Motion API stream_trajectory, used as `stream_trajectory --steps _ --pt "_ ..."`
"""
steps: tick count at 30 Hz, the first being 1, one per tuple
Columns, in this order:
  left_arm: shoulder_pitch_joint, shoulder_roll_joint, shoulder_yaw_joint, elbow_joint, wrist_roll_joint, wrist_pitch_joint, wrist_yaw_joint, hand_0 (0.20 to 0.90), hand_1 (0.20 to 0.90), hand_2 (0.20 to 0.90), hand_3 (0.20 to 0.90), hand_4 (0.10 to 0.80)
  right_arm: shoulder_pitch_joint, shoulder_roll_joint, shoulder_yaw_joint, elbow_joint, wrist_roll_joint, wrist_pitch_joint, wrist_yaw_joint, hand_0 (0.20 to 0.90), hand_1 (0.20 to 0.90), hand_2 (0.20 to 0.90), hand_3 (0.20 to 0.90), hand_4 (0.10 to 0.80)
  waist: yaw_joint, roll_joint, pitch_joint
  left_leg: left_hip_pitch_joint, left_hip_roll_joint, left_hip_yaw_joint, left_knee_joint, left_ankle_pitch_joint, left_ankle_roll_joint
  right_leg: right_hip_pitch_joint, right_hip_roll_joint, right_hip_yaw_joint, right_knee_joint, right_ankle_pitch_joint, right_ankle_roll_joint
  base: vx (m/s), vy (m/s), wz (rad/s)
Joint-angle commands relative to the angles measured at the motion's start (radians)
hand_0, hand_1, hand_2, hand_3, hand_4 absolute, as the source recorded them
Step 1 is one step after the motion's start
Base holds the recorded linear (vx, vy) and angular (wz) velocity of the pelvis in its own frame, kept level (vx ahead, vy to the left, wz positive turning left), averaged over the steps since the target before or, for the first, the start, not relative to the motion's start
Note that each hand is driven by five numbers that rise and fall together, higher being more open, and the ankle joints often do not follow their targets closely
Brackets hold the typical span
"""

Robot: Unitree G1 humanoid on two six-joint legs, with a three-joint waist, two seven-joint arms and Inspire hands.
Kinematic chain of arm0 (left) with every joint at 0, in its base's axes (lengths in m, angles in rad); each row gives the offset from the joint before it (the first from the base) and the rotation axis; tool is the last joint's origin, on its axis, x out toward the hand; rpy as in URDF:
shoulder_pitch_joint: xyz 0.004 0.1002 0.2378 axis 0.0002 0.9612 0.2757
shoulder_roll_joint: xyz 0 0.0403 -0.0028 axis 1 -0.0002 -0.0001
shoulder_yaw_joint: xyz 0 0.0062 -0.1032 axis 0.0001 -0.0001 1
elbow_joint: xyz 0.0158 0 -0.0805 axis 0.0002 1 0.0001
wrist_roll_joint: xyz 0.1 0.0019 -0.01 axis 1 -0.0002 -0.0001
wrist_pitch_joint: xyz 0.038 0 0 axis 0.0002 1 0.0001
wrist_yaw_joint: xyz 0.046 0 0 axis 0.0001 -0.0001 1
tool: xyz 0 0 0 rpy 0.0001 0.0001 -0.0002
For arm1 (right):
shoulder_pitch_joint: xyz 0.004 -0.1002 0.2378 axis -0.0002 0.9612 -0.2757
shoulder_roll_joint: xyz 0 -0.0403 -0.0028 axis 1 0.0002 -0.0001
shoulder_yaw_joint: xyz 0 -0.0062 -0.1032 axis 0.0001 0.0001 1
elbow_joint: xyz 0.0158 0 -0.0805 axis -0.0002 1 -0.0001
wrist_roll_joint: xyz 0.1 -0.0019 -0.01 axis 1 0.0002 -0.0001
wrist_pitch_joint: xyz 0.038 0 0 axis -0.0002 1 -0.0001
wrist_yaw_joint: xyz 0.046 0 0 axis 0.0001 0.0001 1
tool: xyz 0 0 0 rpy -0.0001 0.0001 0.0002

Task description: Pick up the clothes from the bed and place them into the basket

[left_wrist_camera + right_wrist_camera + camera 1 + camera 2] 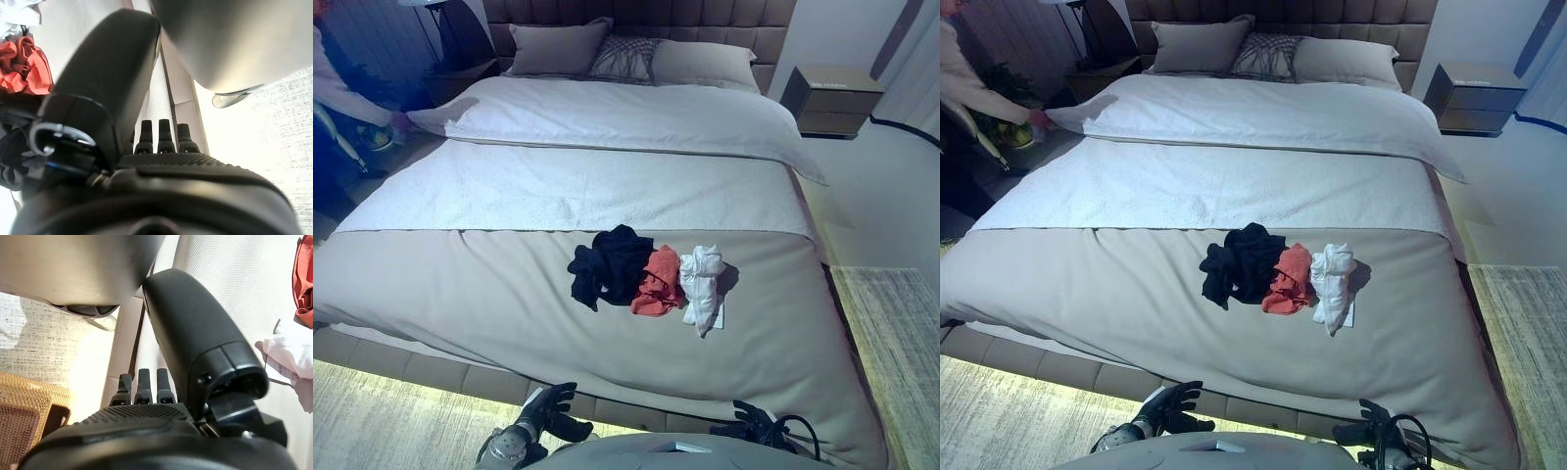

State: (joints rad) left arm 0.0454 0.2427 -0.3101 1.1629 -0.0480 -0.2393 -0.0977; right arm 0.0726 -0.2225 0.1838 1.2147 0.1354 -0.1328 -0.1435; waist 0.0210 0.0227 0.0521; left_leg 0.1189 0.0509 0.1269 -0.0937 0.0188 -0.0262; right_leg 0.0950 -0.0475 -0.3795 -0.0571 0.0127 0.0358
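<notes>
Three garments: we see a black garment (pixel 612 262), a red garment (pixel 659 282) and a white garment (pixel 702 285) in one row on the grey bedspread (pixel 480 294), near the foot end of the bed (pixel 607 186).
Row order: black on the robot's left, red in the middle, white on the right; each touches its neighbour.
Left hand (pixel 551 410): low at the foot of the bed, below the bedspread edge, well apart from the clothes. In the left wrist view the fingers (pixel 165 136) run straight in a row with the thumb (pixel 105 93) standing out; nothing held.
Right hand (pixel 751 423): also low at the bed edge, well apart from the clothes. In the right wrist view the fingers (pixel 143 384) are straight, the thumb (pixel 195 328) sticks out, nothing in it.
Clothes vs hands: we put the pile up the bed from both hands, roughly between them; the black piece is nearest the left hand's side, the white piece nearest the right's.
Wrist glimpses: red cloth shows past the left thumb; red and white cloth show past the right thumb.
Basket (pixel 27 416): woven, brown, seen only in the right wrist view, on the floor near the right hand; we can't place it in the head views.
Bed top: white duvet (pixel 607 117) folded back, pillows (pixel 558 49) against the headboard.
Surroundings: nightstand (pixel 832 98) at the far right, pale rug (pixel 901 352) on the floor to the right.
Person (pixel 342 88): at the far left, a hand on the duvet corner.
</notes>
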Motion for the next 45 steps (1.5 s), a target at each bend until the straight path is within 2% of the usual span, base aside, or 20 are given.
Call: stream_trajectory --steps 1,4,7,9,11,12,15,17,20,22,26,28,30,32,36,37,38,41,45 --pt "-0.051 0.006 -0.012 0.003 0.0 -0.047 -0.02 0.9 0.9 0.9 0.9 0.8 -0.047 0.016 0.029 0.041 -0.021 -0.039 -0.002 0.9 0.9 0.9 0.9 0.8 -0.001 -0.024 0.002 0.007 -0.024 0.036 0.006 -0.06 0.0 0.028 -0.076 0.099 0.031 -0.007 0.092 0.0 0.0 0.0" --pt "-0.05 0.012 -0.011 -0.005 -0.024 -0.049 -0.002 0.9 0.9 0.9 0.9 0.8 -0.046 0.012 0.031 0.042 -0.014 -0.04 -0.008 0.9 0.9 0.9 0.9 0.8 -0.004 -0.022 0.001 0.007 -0.024 0.04 0.006 -0.062 0.002 0.026 -0.075 0.105 0.029 -0.006 0.093 0.0 0.0 0.0" --pt "-0.054 0.018 -0.002 0.009 0.01 -0.005 0.036 0.9 0.9 0.9 0.9 0.8 -0.045 0.009 0.027 0.049 0.007 -0.038 -0.019 0.9 0.9 0.9 0.9 0.8 -0.009 -0.021 0.0 0.01 -0.024 0.046 0.006 -0.061 0.001 0.027 -0.074 0.111 0.027 -0.004 0.092 0.0 0.0 0.0" --pt "-0.056 0.016 0.0 0.018 0.019 -0.017 0.049 0.9 0.9 0.9 0.9 0.8 -0.045 0.008 0.02 0.055 0.035 -0.012 -0.001 0.9 0.9 0.9 0.9 0.8 -0.012 -0.022 0.0 0.013 -0.024 0.049 0.006 -0.063 0.0 0.03 -0.073 0.113 0.023 -0.005 0.092 0.0 0.0 0.0" --pt "-0.057 0.014 -0.004 0.019 0.037 -0.029 0.1 0.9 0.9 0.9 0.9 0.8 -0.04 0.01 0.01 0.065 0.043 -0.003 -0.01 0.9 0.9 0.9 0.9 0.8 -0.013 -0.023 -0.001 0.014 -0.023 0.049 0.006 -0.062 -0.001 0.033 -0.072 0.112 0.02 -0.003 0.092 0.015 -0.005 -0.02" --pt "-0.056 0.012 -0.008 0.02 0.064 -0.009 0.128 0.9 0.9 0.9 0.9 0.8 -0.038 0.01 0.003 0.076 0.034 0.001 -0.039 0.9 0.9 0.9 0.9 0.8 -0.012 -0.026 -0.002 0.014 -0.023 0.05 0.006 -0.062 -0.001 0.033 -0.073 0.114 0.018 -0.001 0.094 0.018 -0.015 -0.04" --pt "-0.064 0.011 -0.022 0.021 0.104 -0.019 0.134 0.9 0.9 0.9 0.9 0.8 -0.043 0.011 0.005 0.079 0.063 0.026 -0.071 0.9 0.9 0.9 0.9 0.8 -0.011 -0.033 0.002 0.013 -0.022 0.056 0.006 -0.061 0.0 0.025 -0.075 0.115 0.024 0.003 0.097 -0.018 -0.022 -0.01" --pt "-0.076 0.012 -0.031 0.022 0.085 0.002 0.132 0.9 0.9 0.9 0.9 0.8 -0.069 0.004 -0.009 0.074 0.153 0.031 -0.097 0.9 0.9 0.9 0.9 0.8 -0.018 -0.038 0.007 0.016 -0.021 0.063 0.006 -0.064 0.003 0.017 -0.068 0.126 0.028 0.007 0.096 -0.056 -0.046 -0.01" --pt "-0.073 0.012 -0.023 0.03 0.072 0.013 0.103 0.9 0.9 0.9 0.9 0.8 -0.095 -0.007 -0.037 0.08 0.191 0.03 -0.115 0.9 0.9 0.9 0.9 0.8 -0.025 -0.037 0.007 0.027 -0.02 0.073 0.006 -0.068 0.006 0.022 -0.059 0.146 0.027 0.005 0.09 0.018 -0.001 -0.06" --pt "-0.06 0.01 -0.02 0.038 0.086 0.002 0.089 0.9 0.9 0.9 0.9 0.8 -0.102 -0.014 -0.071 0.089 0.232 -0.012 -0.145 0.9 0.9 0.9 0.9 0.8 -0.031 -0.039 0.002 0.036 -0.016 0.085 0.006 -0.069 0.008 0.03 -0.053 0.16 0.022 0.007 0.087 0.103 -0.03 -0.11" --pt "-0.036 0.016 -0.027 0.038 0.103 0.004 0.092 0.9 0.9 0.9 0.9 0.8 -0.105 -0.03 -0.096 0.065 0.167 -0.097 -0.182 0.9 0.9 0.9 0.9 0.8 -0.024 -0.05 -0.004 0.04 -0.015 0.097 0.006 -0.069 0.007 0.038 -0.051 0.162 0.012 0.015 0.088 0.106 -0.052 -0.13" --pt "-0.03 0.027 -0.029 0.033 0.113 0.004 0.092 0.9 0.9 0.9 0.9 0.8 -0.114 -0.049 -0.091 0.04 0.105 -0.104 -0.222 0.9 0.9 0.9 0.9 0.8 -0.019 -0.057 0.0 0.036 -0.016 0.097 0.006 -0.067 0.008 0.033 -0.049 0.164 0.013 0.019 0.089 0.068 -0.076 -0.01" --pt "-0.029 0.053 -0.043 0.015 0.132 -0.006 0.091 0.9 0.9 0.9 0.9 0.8 -0.136 -0.084 -0.061 0.004 -0.014 -0.05 -0.303 0.9 0.9 0.9 0.9 0.8 -0.008 -0.065 0.016 0.023 -0.016 0.097 0.006 -0.063 0.011 0.016 -0.048 0.166 0.021 0.022 0.09 0.006 -0.128 0.0" --pt "-0.041 0.087 -0.06 -0.005 0.128 -0.031 0.096 0.9 0.9 0.9 0.9 0.8 -0.173 -0.117 -0.035 -0.027 -0.028 -0.013 -0.331 0.9 0.9 0.9 0.9 0.8 0.006 -0.073 0.039 0.002 -0.013 0.095 0.006 -0.055 0.016 -0.01 -0.046 0.168 0.033 0.028 0.093 -0.071 -0.2 -0.01" --pt "-0.09 0.176 -0.062 -0.093 0.087 -0.027 0.076 0.9 0.9 0.9 0.9 0.8 -0.282 -0.203 -0.009 -0.062 -0.022 0.02 -0.315 0.9 0.9 0.9 0.9 0.8 0.04 -0.097 0.103 -0.058 0.001 0.094 0.009 -0.035 0.027 -0.087 -0.035 0.169 0.067 0.04 0.093 -0.07 -0.247 0.0" --pt "-0.09 0.177 -0.062 -0.094 0.087 -0.027 0.075 0.9 0.9 0.9 0.9 0.8 -0.283 -0.203 -0.009 -0.061 -0.022 0.02 -0.315 0.9 0.9 0.9 0.9 0.8 0.04 -0.097 0.102 -0.059 0.001 0.094 0.01 -0.034 0.027 -0.089 -0.035 0.169 0.068 0.04 0.093 -0.13 -0.255 0.01" --pt "-0.111 0.219 -0.06 -0.141 0.06 -0.004 0.071 0.9 0.9 0.9 0.9 0.8 -0.339 -0.249 -0.009 -0.068 0.0 0.027 -0.298 0.9 0.9 0.9 0.9 0.8 0.052 -0.104 0.144 -0.106 0.011 0.091 0.036 -0.025 0.028 -0.132 -0.027 0.169 0.096 0.036 0.085 -0.164 -0.193 0.05" --pt "-0.142 0.275 -0.048 -0.173 0.041 0.034 0.109 0.9 0.9 0.9 0.9 0.8 -0.425 -0.342 -0.021 -0.091 0.067 0.021 -0.28 0.9 0.9 0.9 0.9 0.8 0.067 -0.109 0.225 -0.249 0.027 0.073 0.171 -0.018 0.014 -0.218 -0.033 0.15 0.155 0.036 0.065 -0.225 -0.201 0.25" --pt "-0.142 0.312 -0.016 -0.18 0.005 0.083 0.171 0.9 0.9 0.9 0.9 0.8 -0.501 -0.436 -0.037 -0.111 0.112 0.02 -0.231 0.9 0.9 0.9 0.9 0.8 0.075 -0.085 0.291 -0.379 0.036 0.044 0.317 -0.029 -0.003 -0.299 -0.045 0.132 0.229 0.021 0.037 -0.102 -0.041 0.27"
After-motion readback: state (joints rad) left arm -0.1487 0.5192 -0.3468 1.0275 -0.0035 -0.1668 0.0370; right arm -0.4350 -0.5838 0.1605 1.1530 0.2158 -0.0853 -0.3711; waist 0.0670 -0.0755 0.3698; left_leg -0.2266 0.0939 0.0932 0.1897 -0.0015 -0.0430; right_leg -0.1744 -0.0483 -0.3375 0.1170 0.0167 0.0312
